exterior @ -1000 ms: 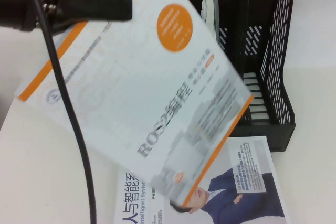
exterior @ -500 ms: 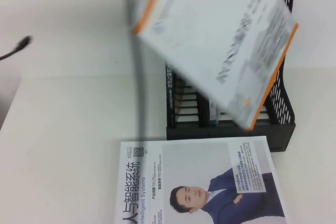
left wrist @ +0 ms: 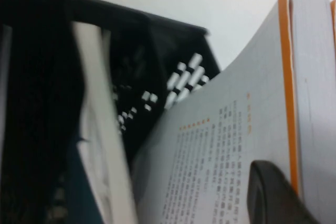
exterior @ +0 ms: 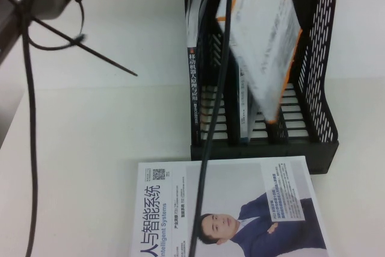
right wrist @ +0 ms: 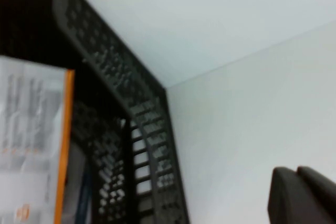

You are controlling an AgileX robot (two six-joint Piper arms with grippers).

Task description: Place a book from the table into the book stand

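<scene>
A: Where is the book (exterior: 261, 40) right now?

B: Hanging almost on edge below the left gripper (left wrist: 273, 195), its lower corner down among the slots of the book stand (exterior: 319, 76). It is tilted, not upright, and I cannot tell whether that corner touches the slatted floor or a divider. The left gripper sits at the book's upper end, above the stand; in the left wrist view 1 dark finger presses flat on the printed cover, so it is clamped on the book.

A: What could go wrong?

B: My guess is the tilt. If the corner lands on a divider and not between 2 of them, the book may wedge or bend; the cover already curves in the wrist view. Let go too soon and it could flop sideways onto the standing books (exterior: 195, 64) on the far side of the stand from the right gripper.

A: Anything else close by?

B: The arm's black cable (exterior: 213, 118) hangs down in front of the stand and could snag its front edge. A second book (exterior: 240, 209), with a man in a suit on the cover, lies flat on the table (exterior: 78, 167) just in front of the stand.

A: And the right gripper (right wrist: 302, 195)?

B: It hangs out to the stand's open side, well apart from the book. Only a dark tip shows, but it is closed and empty.
</scene>
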